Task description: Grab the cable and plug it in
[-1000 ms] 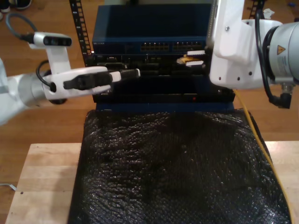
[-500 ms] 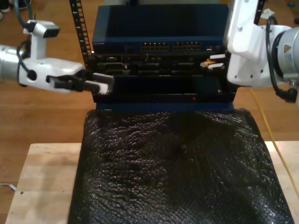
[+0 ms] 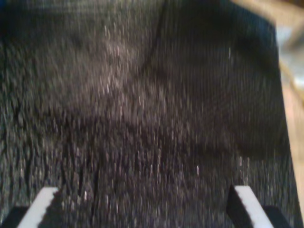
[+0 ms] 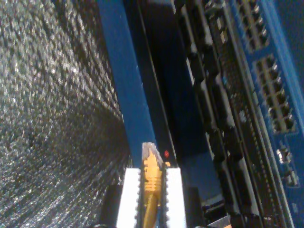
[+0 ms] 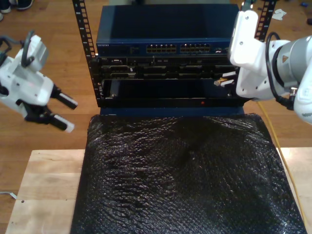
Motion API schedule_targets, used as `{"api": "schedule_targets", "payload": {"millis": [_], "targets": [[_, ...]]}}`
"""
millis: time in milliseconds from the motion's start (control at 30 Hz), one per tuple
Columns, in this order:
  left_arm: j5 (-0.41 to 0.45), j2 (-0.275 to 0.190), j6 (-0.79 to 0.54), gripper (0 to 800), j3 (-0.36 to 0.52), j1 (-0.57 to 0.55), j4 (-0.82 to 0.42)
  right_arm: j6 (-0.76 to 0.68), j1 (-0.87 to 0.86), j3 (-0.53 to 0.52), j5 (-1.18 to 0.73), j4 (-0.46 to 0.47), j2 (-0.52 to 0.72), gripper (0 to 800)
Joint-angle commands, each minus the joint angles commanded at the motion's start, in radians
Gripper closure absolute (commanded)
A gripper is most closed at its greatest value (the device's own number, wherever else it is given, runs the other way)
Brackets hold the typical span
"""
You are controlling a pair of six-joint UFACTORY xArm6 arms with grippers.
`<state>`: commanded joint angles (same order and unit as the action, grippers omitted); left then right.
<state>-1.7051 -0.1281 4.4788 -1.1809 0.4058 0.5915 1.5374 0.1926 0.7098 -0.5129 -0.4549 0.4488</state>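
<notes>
- First wrist view: my first gripper hangs over the black mat with its 2 fingertips spread wide and nothing between them.
- Second wrist view: my second gripper is clamped on the cable just behind its clear plug, the plug pointing toward the blue-edged rack. The rows of ports lie well apart from the plug, off to one side.
- Exterior view: my first gripper sits at this view's left, clear of the rack. My second gripper holds the plug beside the rack's front at this view's right, the cable trailing down along the mat.
- Status: the grab looks done; lining the plug up with a port and pushing it in remain.
</notes>
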Motion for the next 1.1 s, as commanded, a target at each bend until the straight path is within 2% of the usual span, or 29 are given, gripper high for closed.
{"api": "schedule_targets", "payload": {"millis": [133, 333, 600, 733, 867, 1100], "targets": [[-0.003, -0.008, -0.086, 2, 0.002, 0.075, -0.074, -0.074, 0.0, 0.005, 0.0, 0.08, -0.021, 800], [-0.018, -0.014, -0.244, 2, 0.003, 0.201, -0.109, -0.184, 0.0, 0.009, 0.0, 0.206, -0.048, 800], [-0.064, -0.015, -0.43, 2, 0.023, 0.338, -0.206, -0.368, 0.003, 0.015, 0.0, 0.423, -0.074, 800], [-0.077, -0.035, -0.532, 2, 0.081, 0.399, -0.255, -0.437, 0.005, 0.014, -0.002, 0.531, -0.095, 800], [-0.075, -0.083, -0.626, 2, 0.158, 0.445, -0.307, -0.499, 0.005, 0.012, -0.002, 0.617, -0.118, 800], [-0.074, -0.127, -0.784, 2, 0.281, 0.565, -0.399, -0.559, 0.006, 0.012, -0.002, 0.698, -0.146, 800]]}}
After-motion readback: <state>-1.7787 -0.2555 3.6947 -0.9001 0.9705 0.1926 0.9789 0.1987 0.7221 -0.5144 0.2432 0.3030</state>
